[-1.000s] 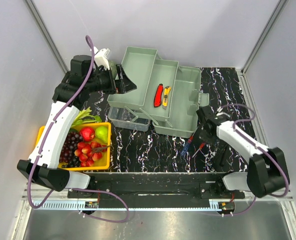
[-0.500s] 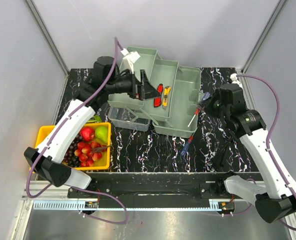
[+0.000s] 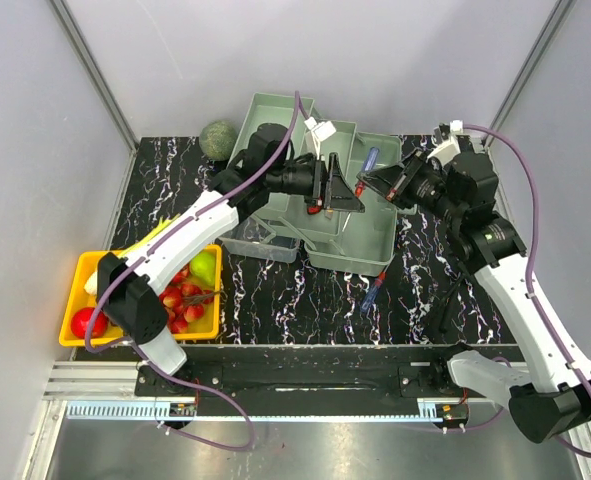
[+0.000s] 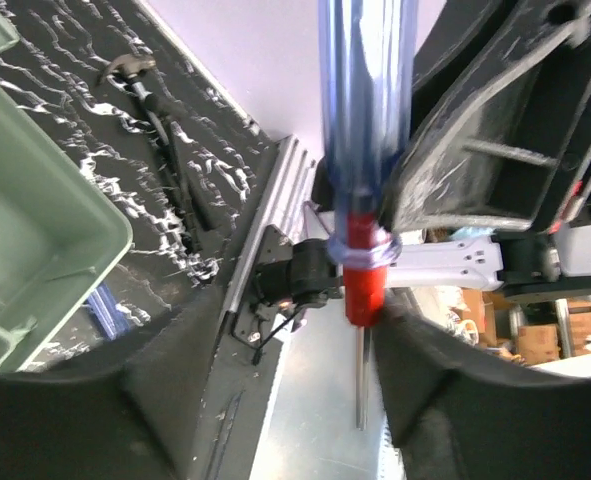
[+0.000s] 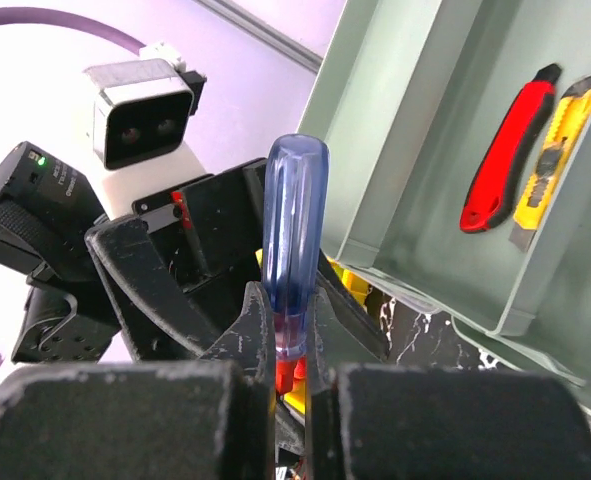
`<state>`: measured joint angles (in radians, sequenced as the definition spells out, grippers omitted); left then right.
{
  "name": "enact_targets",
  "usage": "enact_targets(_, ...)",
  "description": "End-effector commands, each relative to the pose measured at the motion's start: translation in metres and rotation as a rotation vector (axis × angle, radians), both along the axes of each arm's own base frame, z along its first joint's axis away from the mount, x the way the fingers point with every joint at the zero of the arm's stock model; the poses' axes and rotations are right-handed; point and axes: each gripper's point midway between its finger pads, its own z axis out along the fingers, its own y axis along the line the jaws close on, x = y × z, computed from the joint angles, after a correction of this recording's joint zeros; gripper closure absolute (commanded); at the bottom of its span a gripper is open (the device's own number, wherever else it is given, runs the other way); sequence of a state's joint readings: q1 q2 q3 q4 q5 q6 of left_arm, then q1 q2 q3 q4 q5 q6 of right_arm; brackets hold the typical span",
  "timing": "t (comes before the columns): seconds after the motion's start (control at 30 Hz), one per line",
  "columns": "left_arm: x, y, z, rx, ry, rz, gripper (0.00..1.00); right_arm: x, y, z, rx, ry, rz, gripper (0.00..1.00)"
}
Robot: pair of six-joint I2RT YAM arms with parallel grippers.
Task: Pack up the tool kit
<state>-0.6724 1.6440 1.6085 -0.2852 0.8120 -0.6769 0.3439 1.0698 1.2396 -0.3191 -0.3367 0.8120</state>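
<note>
Right gripper: my right gripper (image 5: 291, 335) is pressed together on the screwdriver (image 5: 295, 230), pinching it at the bottom of the blue handle, where the red collar begins.
Left gripper: my left gripper (image 3: 351, 199) is spread, with 1 finger on each side of the screwdriver; I cannot tell whether either finger touches it.
Screwdriver: it is lifted off the table (image 3: 305, 290), and in the top view it hangs over the right part of the toolbox (image 3: 360, 240). From my left wrist I see the blue handle, the red collar and the thin metal shaft in 1 straight line.
Toolbox: it is open, with its pale green trays folded out in steps toward the far left. Both my arms reach over it and meet above its middle.
Knives: a red knife (image 5: 505, 150) and a yellow knife (image 5: 553, 135) lie side by side in 1 of the trays.
Second screwdriver: it lies on the table just in front of the toolbox (image 3: 374, 291).
Fruit tray: the yellow tray (image 3: 80, 275) sits at the near left, apart from the toolbox.
Melon: it rests at the far left, beside the top tray (image 3: 217, 139).
</note>
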Motion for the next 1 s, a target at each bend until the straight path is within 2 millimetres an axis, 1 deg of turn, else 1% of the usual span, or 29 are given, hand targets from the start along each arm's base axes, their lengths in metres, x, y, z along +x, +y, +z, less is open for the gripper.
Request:
enact_targets(0.0, -0.011, -0.005, 0.038, -0.135, -0.068, -0.084, 0.46, -0.003, 0.011, 0.019, 0.089, -0.05, 0.056, 1.0)
enact_targets(0.03, -0.012, -0.005, 0.035, -0.131, -0.061, -0.089, 0.55, -0.003, 0.011, 0.018, 0.091, -0.046, 0.055, 1.0)
enact_targets(0.1, -0.012, -0.005, 0.032, -0.125, -0.051, -0.087, 0.85, -0.001, 0.011, 0.015, 0.091, -0.036, 0.05, 1.0)
enact_targets(0.17, -0.012, -0.005, 0.028, -0.113, -0.042, -0.089, 1.0, 0.0, 0.011, 0.012, 0.088, -0.026, 0.048, 1.0)
enact_targets(0.2, -0.011, -0.006, 0.026, -0.105, -0.041, -0.084, 1.0, 0.0, 0.009, 0.01, 0.083, -0.015, 0.037, 0.97)
enact_targets(0.23, -0.01, -0.005, 0.024, -0.098, -0.041, -0.078, 1.0, 0.002, 0.008, 0.007, 0.075, -0.009, 0.026, 0.81)
enact_targets(0.27, -0.008, -0.004, 0.024, -0.089, -0.049, -0.067, 1.0, 0.003, 0.005, 0.003, 0.065, 0.004, 0.005, 0.6)
enact_targets(0.3, -0.005, -0.003, 0.021, -0.068, -0.06, -0.047, 1.0, 0.007, 0.0, -0.004, 0.052, 0.03, -0.036, 0.42)
enact_targets(0.37, 0.006, 0.004, 0.015, 0.001, -0.104, 0.018, 1.0, 0.01, -0.01, -0.012, 0.01, 0.045, -0.092, 0.2)
enact_targets(0.4, 0.014, 0.009, 0.009, 0.063, -0.128, 0.07, 1.0, 0.012, -0.017, -0.016, -0.011, 0.06, -0.132, 0.13)
enact_targets(0.43, 0.022, 0.018, 0.0, 0.132, -0.143, 0.116, 1.0, 0.014, -0.026, -0.02, -0.038, 0.071, -0.187, 0.09)
enact_targets(0.47, 0.035, 0.028, -0.007, 0.2, -0.174, 0.177, 1.0, 0.016, -0.035, -0.027, -0.069, 0.095, -0.232, 0.07)
enact_targets(0.5, 0.046, 0.04, -0.016, 0.271, -0.186, 0.235, 1.0, 0.015, -0.043, -0.03, -0.093, 0.108, -0.268, 0.06)
enact_targets(0.57, 0.065, 0.068, -0.026, 0.383, -0.229, 0.317, 1.0, 0.012, -0.062, -0.046, -0.151, 0.167, -0.362, 0.05)
enact_targets(0.67, 0.088, 0.108, -0.031, 0.467, -0.238, 0.411, 1.0, 0.004, -0.09, -0.07, -0.215, 0.253, -0.489, 0.06)
enact_targets(0.77, 0.109, 0.146, -0.037, 0.539, -0.233, 0.496, 1.0, -0.004, -0.109, -0.097, -0.259, 0.327, -0.572, 0.08)
enact_targets(0.83, 0.123, 0.163, -0.045, 0.586, -0.22, 0.54, 1.0, -0.01, -0.119, -0.113, -0.272, 0.37, -0.614, 0.09)
enact_targets(0.9, 0.136, 0.178, -0.055, 0.637, -0.212, 0.579, 1.0, -0.014, -0.124, -0.127, -0.277, 0.402, -0.629, 0.09)
enact_targets(0.97, 0.148, 0.189, -0.066, 0.688, -0.198, 0.603, 1.0, -0.019, -0.128, -0.14, -0.283, 0.432, -0.641, 0.1)
